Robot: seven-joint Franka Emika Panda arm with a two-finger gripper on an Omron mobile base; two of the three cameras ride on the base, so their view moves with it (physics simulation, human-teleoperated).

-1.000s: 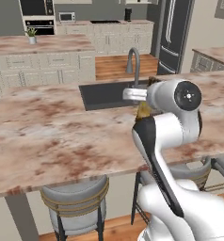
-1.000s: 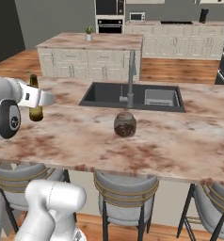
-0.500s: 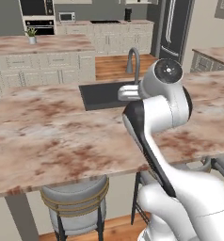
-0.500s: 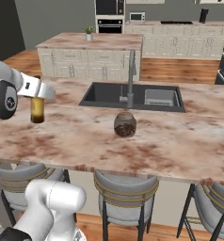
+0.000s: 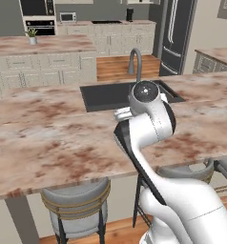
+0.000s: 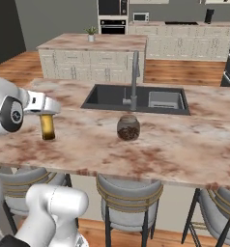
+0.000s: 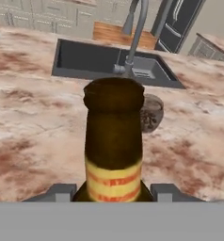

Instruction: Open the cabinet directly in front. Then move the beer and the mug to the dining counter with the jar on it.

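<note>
Brown glass fills the middle of the hand view: the beer [image 7: 114,141], a slim bottle with a narrow neck and a yellow label banded in red, stands upright between the gripper [image 7: 113,192] fingers, which are closed on its upper part. From the right base view the beer [image 6: 48,127] hangs under the white hand, its base at or just above the dining counter [image 6: 184,140]; whether it touches the marbled stone cannot be told. How full the bottle is cannot be read through the dark glass.

On the same slab, at about three o'clock from the bottle in the right base view, sits the jar [image 6: 128,127], squat, round and clear, with brown contents reaching most of the way up. It stands upright on the stone, just in front of the sink [image 6: 107,99], well apart from the bottle. In the hand view the jar [image 7: 152,113] peeks out at two o'clock behind the bottle's neck.

The dark inset sink looks dry and bare apart from a paler tray in its right half. A grey gooseneck faucet [image 6: 134,79] rises at its near edge, at twelve o'clock from the jar. Round grey stools [image 6: 128,195] tuck under the near edge of the counter.
</note>
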